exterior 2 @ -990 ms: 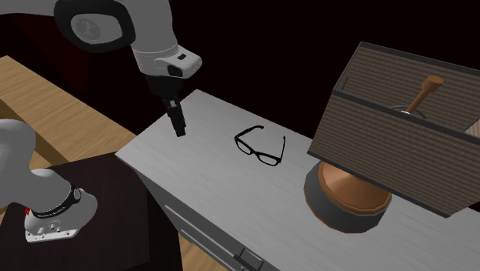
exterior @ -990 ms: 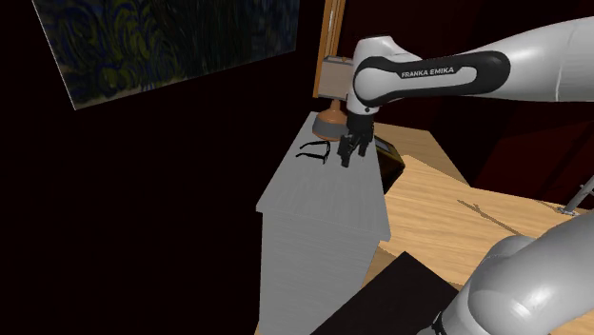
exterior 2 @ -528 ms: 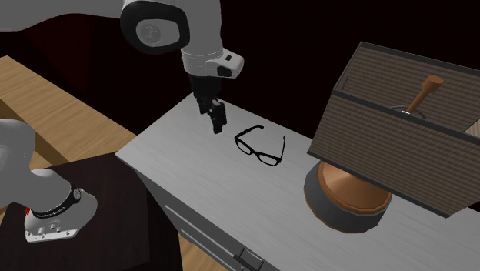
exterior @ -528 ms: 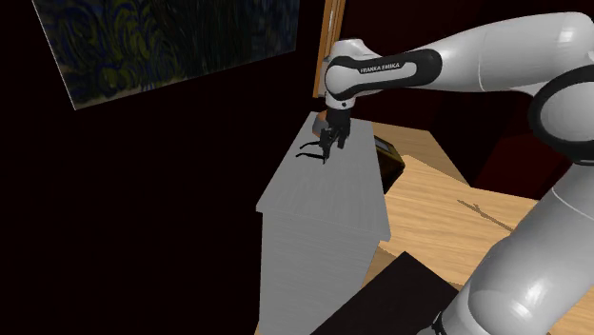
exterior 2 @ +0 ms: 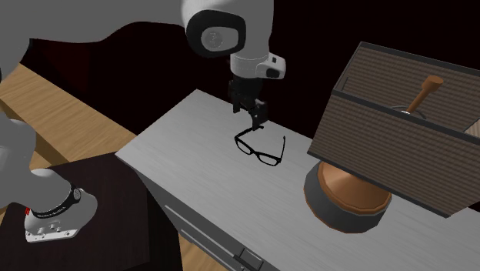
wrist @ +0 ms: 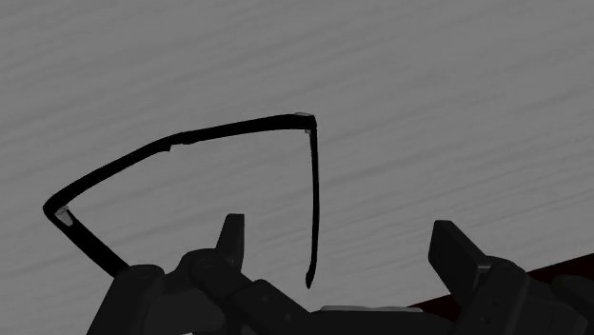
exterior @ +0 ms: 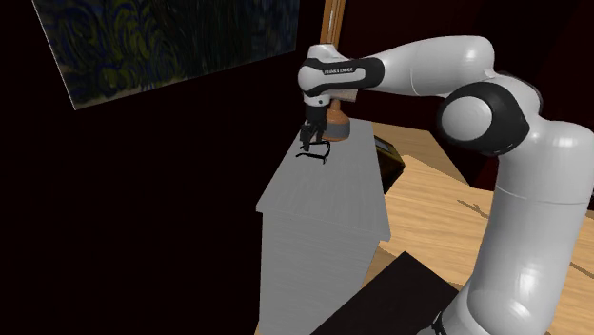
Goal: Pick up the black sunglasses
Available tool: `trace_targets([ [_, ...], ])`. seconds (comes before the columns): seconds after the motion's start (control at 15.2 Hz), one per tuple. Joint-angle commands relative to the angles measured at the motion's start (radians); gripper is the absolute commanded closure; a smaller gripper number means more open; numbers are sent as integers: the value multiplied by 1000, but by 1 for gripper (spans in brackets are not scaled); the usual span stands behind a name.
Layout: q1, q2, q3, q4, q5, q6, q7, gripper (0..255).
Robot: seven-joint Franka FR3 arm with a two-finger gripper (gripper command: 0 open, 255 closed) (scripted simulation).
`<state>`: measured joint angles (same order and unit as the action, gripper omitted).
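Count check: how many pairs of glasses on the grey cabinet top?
1. The black glasses lie on the grey top, just under the open gripper, apart from the brown lamp. No second pair seems hidden.

Arm [exterior: 419, 71] has swung across the grey top [exterior 2: 185, 162] — a sec ago the gripper [exterior 2: 248, 114] hung over the top's left end in the second exterior view, half a sec ago abt midway, now it's right over the glasses [exterior 2: 265, 157]. In the shoulder view it's slid left, and the elbow [exterior: 485, 116] has come into frame w/ it — one temple [wrist: 315, 190] now sits btw the spread fingers [wrist: 231, 233].
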<state>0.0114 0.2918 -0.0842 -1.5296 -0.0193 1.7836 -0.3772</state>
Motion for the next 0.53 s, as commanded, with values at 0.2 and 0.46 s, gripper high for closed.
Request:
trace_targets([
  [0.2,-6,124,8,140,14,-20,-31,0],
  [0.46,-6,128,9,93,14,32,-30,0],
])
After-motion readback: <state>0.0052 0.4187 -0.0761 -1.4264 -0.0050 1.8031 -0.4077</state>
